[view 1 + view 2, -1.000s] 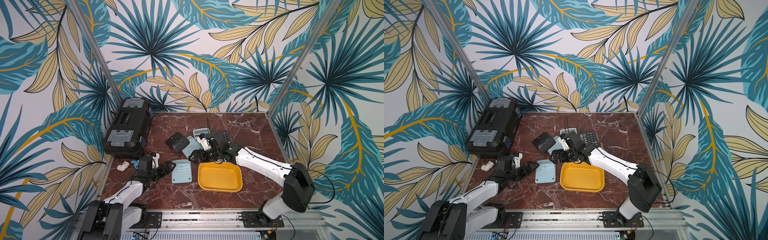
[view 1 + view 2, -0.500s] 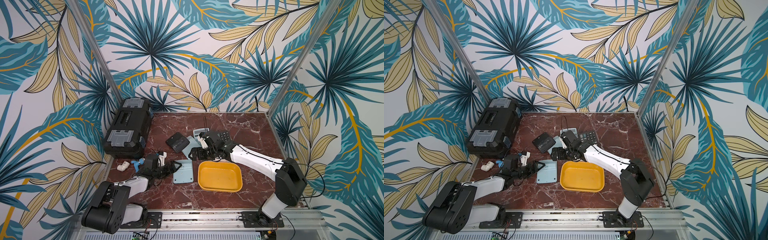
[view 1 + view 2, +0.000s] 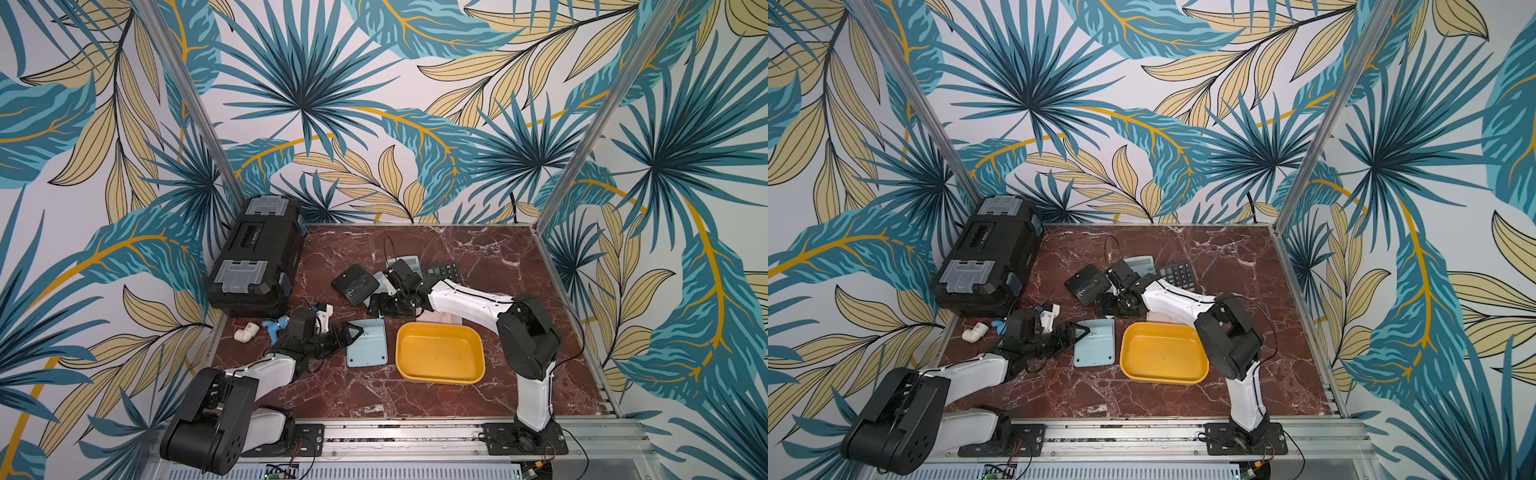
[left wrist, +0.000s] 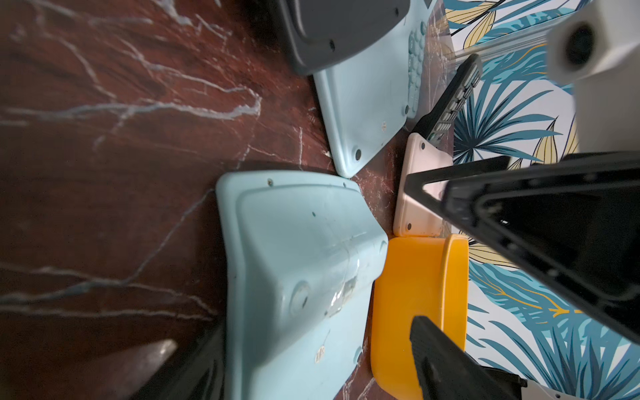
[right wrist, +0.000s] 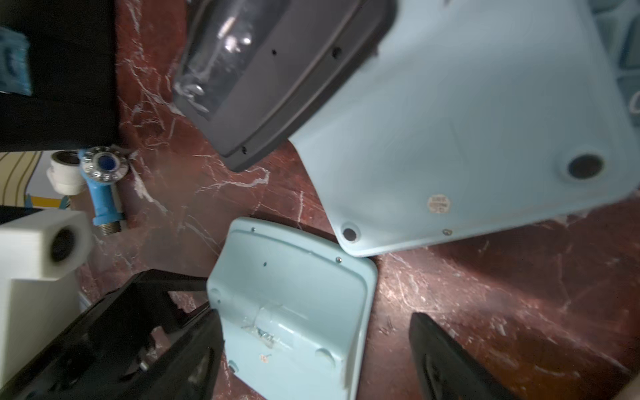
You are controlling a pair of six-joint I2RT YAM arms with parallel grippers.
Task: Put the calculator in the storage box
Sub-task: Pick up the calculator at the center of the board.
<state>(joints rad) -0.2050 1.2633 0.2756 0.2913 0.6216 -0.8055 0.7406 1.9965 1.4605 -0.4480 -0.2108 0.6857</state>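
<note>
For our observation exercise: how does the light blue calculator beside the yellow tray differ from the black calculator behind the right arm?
The light blue calculator lies face down; the black calculator shows its keys. The light blue one sits beside the yellow tray, the black one farther back. Both lie outside the tray.

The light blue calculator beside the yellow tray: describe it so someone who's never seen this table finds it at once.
On the red marble table, find the empty yellow tray near the front. The calculator lies beside it, on the side toward the black toolbox, face down with its light blue back up. The other light blue calculator sits farther back, partly under a dark grey one.
</note>
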